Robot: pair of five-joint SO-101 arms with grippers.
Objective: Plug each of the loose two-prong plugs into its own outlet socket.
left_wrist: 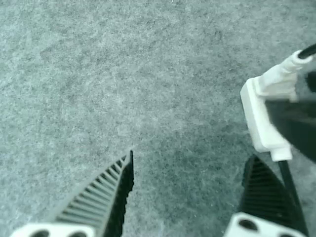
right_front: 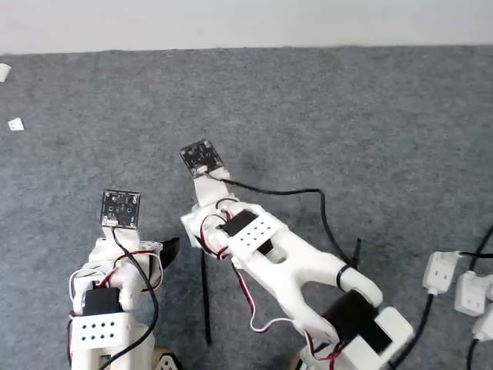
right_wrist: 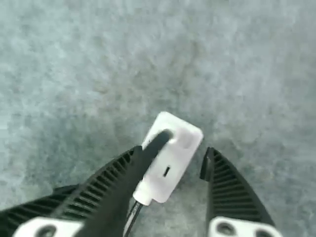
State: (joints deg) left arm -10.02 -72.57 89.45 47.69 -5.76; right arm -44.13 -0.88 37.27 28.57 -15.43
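Right wrist view, centre of the frame: white outlet block (right_wrist: 170, 158) flat on the grey carpet (right_wrist: 74, 64), squarely between the ribbed black fingers of the right gripper (right_wrist: 174, 149). Released, not clenched: lower-left finger (right_wrist: 106, 180) against the block's side, lower-right finger (right_wrist: 222, 182) just beside it with a sliver of carpet between. Black cord (right_wrist: 148, 153) out of the block's upper face and down toward the lower left, across the left-hand finger.

Left wrist view: same outlet block at the right edge of the frame, with something dark pressed to its right side. Beyond and slightly outside the lower-right fingertip (left_wrist: 264, 185) of the left gripper (left_wrist: 192, 157), near it but not touching. Spread wide, with bare carpet in the gap.

High view: both arms at the bottom, one lower left, one from lower right up toward the centre. Three white outlet blocks (right_front: 443, 271) with cords at the right edge, well apart from both arms.
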